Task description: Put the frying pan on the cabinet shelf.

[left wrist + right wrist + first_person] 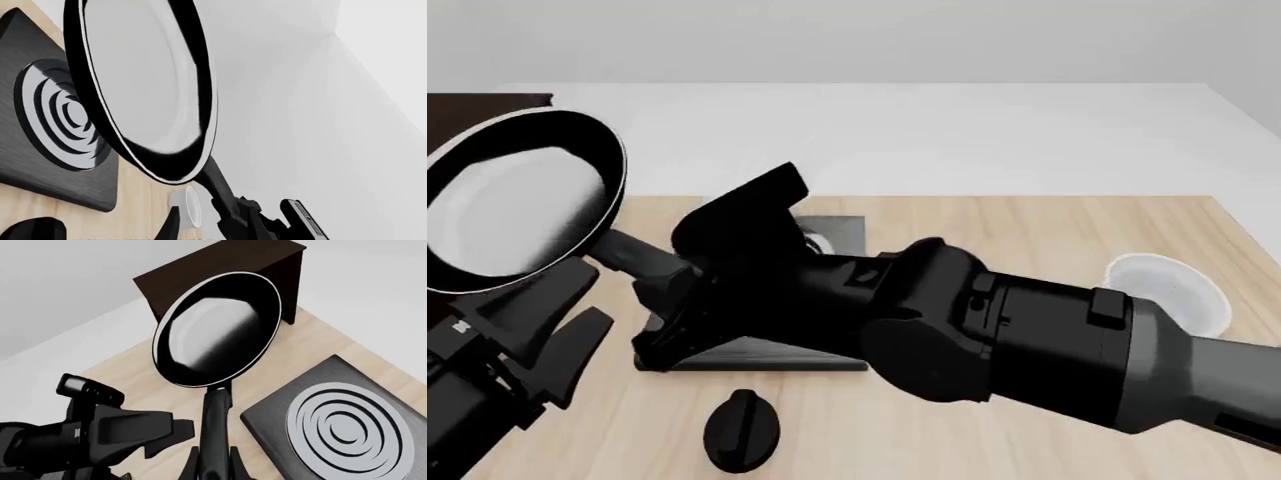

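The frying pan [521,205], black with a light grey inside, is held up in the air and tilted at the front view's left. My right gripper [667,285] is shut on its long black handle [215,430]; the arm reaches across the table. The pan also takes up the upper left part of the left wrist view [143,80]. My left gripper [554,325] is open and empty, just below the handle and apart from it. The dark brown cabinet [220,275] stands behind the pan; only a sliver of it [481,100] shows in the front view.
A black square hob [340,425] with grey rings lies on the wooden table, mostly hidden by the right arm in the front view [834,232]. A white bowl [1168,290] stands at the right. A black knob-like object [743,430] lies near the front edge.
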`<action>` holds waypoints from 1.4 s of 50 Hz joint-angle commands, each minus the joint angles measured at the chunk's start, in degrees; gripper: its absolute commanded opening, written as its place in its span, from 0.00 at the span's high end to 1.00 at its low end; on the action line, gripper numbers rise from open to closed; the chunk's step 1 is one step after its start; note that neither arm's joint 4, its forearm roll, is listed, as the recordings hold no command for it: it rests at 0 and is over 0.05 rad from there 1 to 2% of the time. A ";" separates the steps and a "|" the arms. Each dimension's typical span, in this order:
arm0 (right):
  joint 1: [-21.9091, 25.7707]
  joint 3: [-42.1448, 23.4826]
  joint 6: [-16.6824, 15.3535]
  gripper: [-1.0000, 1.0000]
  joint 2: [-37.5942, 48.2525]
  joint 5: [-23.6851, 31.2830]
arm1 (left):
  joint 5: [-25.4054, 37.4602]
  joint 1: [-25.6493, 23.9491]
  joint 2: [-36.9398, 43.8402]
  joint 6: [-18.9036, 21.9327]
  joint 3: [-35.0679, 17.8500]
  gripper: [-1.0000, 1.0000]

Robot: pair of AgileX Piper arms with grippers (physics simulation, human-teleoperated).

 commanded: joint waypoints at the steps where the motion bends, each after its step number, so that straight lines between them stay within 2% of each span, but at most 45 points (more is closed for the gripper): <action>1: 1.56 -1.73 -0.11 1.00 -0.48 -0.50 | -0.38 -0.22 0.35 -0.05 0.29 0.00; 54: 6.86 1.24 2.16 1.00 -1.11 -3.44 | -2.36 -0.57 2.18 -0.10 2.13 0.00; 56: 6.92 1.30 2.13 1.00 -1.18 -3.49 | -1.54 -0.94 1.17 1.06 1.15 0.00; 59: 7.03 1.55 2.24 1.00 -1.26 -3.70 | -1.70 -0.49 1.13 0.09 1.70 0.00; 60: 7.16 1.61 2.31 1.00 -1.28 -3.76 | -1.51 0.15 1.22 0.09 1.64 1.00; 70: 7.15 1.92 2.32 1.00 -1.67 -4.02 | -1.66 1.71 1.72 -0.17 2.06 1.00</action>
